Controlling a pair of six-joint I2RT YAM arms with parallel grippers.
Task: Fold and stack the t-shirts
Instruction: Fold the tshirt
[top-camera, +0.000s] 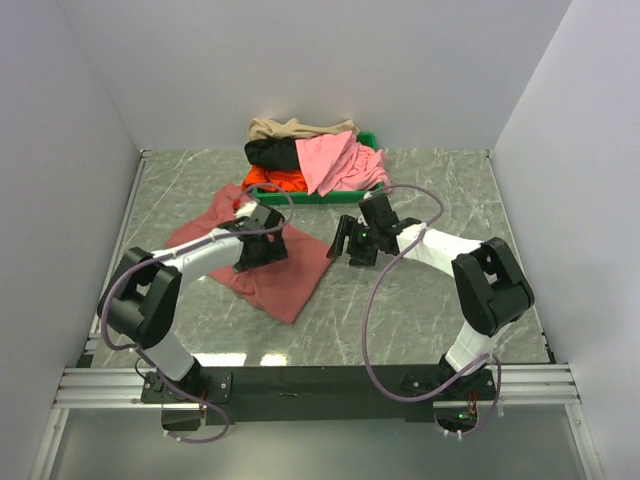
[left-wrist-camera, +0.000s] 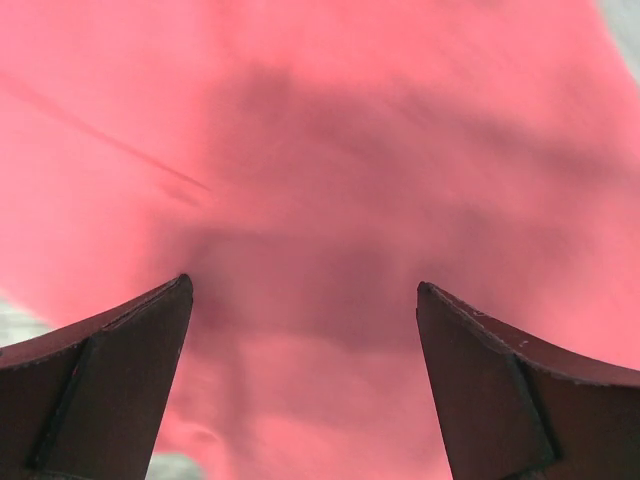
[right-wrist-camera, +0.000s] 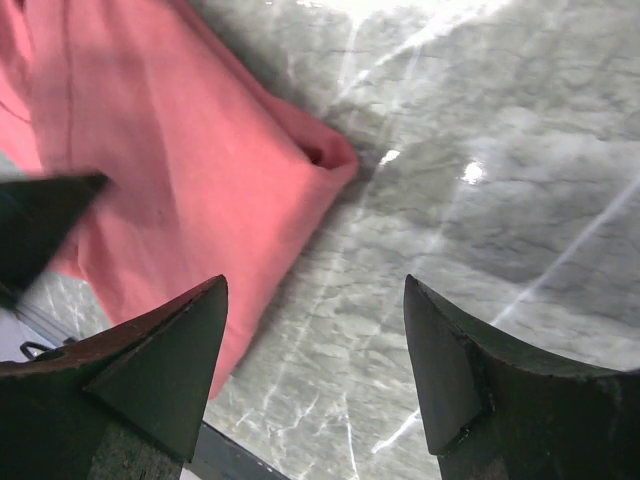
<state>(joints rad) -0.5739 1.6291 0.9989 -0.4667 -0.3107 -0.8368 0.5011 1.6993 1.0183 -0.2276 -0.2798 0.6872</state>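
Observation:
A dusty brick-red t-shirt (top-camera: 285, 275) lies partly folded on the marble table. It fills the left wrist view (left-wrist-camera: 330, 170) and shows in the right wrist view (right-wrist-camera: 170, 170). My left gripper (top-camera: 262, 250) hovers open over the shirt's middle, holding nothing. My right gripper (top-camera: 345, 243) is open and empty just off the shirt's right edge, over bare table. A light pink shirt (top-camera: 335, 160), a bright orange-red one (top-camera: 272, 179), a black one (top-camera: 272, 152) and a tan one (top-camera: 290, 128) lie heaped at the back.
The heap sits in and over a shallow green tray (top-camera: 368, 180) at the back centre. White walls close in the table on the left, right and back. Purple cables loop from both arms.

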